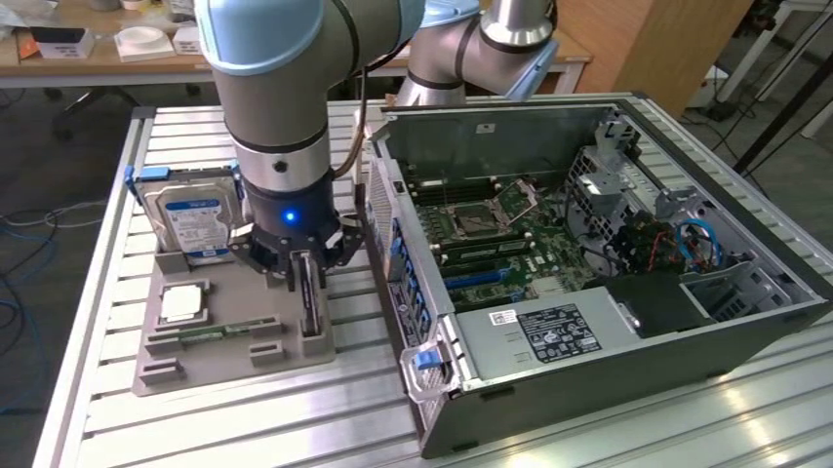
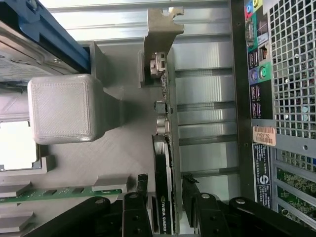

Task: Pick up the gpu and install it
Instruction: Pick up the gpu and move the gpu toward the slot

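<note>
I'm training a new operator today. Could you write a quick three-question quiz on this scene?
1. True or false: the graphics card already sits inside the computer case.
2. Which item do the fingers of the gripper straddle? A) hard drive B) graphics card C) memory stick
3. What holds the graphics card on its edge right now?
Key: 1 false; 2 B; 3 the grey tray beside the computer case.
</note>
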Available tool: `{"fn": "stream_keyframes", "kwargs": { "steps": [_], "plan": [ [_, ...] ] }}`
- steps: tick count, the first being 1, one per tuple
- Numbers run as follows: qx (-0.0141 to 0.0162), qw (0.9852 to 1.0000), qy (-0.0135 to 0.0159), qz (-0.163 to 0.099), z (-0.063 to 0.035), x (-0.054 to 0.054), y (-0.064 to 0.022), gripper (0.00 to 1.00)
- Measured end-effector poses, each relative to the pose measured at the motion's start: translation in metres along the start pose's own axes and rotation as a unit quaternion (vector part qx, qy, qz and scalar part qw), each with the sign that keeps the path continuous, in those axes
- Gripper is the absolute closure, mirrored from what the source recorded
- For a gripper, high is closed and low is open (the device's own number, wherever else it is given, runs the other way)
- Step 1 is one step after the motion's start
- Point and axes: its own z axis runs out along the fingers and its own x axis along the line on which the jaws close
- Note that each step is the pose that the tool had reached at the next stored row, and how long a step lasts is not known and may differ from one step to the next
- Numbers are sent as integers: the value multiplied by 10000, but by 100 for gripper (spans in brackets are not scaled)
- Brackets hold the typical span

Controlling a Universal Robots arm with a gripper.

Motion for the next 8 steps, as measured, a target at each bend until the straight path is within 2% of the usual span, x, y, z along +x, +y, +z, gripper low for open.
{"fn": "stream_keyframes", "kwargs": {
  "steps": [2, 5, 8],
  "plan": [
    [1, 10000, 2, 1, 1, 1, 4, 58],
    [0, 10000, 2, 3, 16, 9, 88, 58],
    [0, 10000, 2, 2, 18, 11, 100, 58]
  ]
}}
